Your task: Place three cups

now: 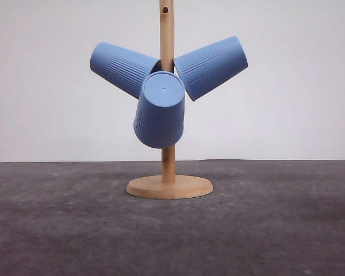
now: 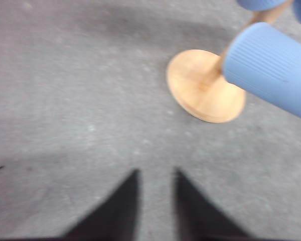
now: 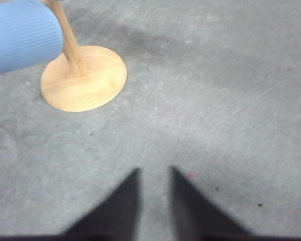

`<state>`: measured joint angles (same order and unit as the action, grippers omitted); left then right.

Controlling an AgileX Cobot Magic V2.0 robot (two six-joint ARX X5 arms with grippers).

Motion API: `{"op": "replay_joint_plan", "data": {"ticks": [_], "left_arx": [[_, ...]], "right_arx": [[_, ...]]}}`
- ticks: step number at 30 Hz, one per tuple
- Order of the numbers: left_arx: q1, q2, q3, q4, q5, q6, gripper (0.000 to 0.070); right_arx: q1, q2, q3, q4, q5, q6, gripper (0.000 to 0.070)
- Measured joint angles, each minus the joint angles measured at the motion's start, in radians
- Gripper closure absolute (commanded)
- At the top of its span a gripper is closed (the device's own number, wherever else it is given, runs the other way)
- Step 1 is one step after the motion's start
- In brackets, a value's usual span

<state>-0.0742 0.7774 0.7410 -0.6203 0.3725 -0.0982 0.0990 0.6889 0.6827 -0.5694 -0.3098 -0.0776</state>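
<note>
Three light-blue ribbed cups hang upside down on the pegs of a wooden stand (image 1: 168,167). One cup (image 1: 122,68) tilts out to the left, another (image 1: 211,66) to the right, and a third (image 1: 160,112) points toward me. In the left wrist view, one cup (image 2: 271,68) hangs over the stand's round base (image 2: 203,88); my left gripper (image 2: 155,173) is open and empty, well short of the base. In the right wrist view, a cup (image 3: 22,35) hangs above the base (image 3: 83,78); my right gripper (image 3: 154,170) is open, empty and apart from it.
The stand's round base (image 1: 169,187) rests mid-table on a dark grey mat (image 1: 57,230). A plain white wall (image 1: 299,86) stands behind. Bare mat lies between each gripper and the stand.
</note>
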Motion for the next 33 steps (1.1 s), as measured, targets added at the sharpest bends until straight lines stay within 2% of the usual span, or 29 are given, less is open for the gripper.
{"op": "replay_joint_plan", "data": {"ticks": [14,17,21,25,28,33], "left_arx": [[0.0,-0.007,0.0,0.009,0.001,0.0,0.07],[0.002,-0.049,-0.027,0.05,0.0,0.017,0.07],[0.003,-0.203,-0.187,0.231,-0.05,0.067,0.07],[0.012,-0.418,-0.42,0.409,-0.205,0.087,0.07],[0.032,-0.58,-0.546,0.415,-0.266,0.087,0.07],[0.057,-0.731,-0.66,0.417,-0.298,0.087,0.07]], "right_arx": [[0.0,-0.002,0.0,0.006,-0.001,-0.002,0.0684],[0.0,-0.002,0.0,0.006,-0.001,-0.002,0.0684],[0.0,-0.002,0.0,0.006,-0.001,-0.002,0.0683],[0.0,-0.002,0.0,0.006,-0.001,-0.002,0.0683],[0.0,-0.002,0.0,0.006,-0.001,-0.002,0.0683],[0.0,-0.002,0.0,0.006,-0.001,-0.003,0.0684]]}}
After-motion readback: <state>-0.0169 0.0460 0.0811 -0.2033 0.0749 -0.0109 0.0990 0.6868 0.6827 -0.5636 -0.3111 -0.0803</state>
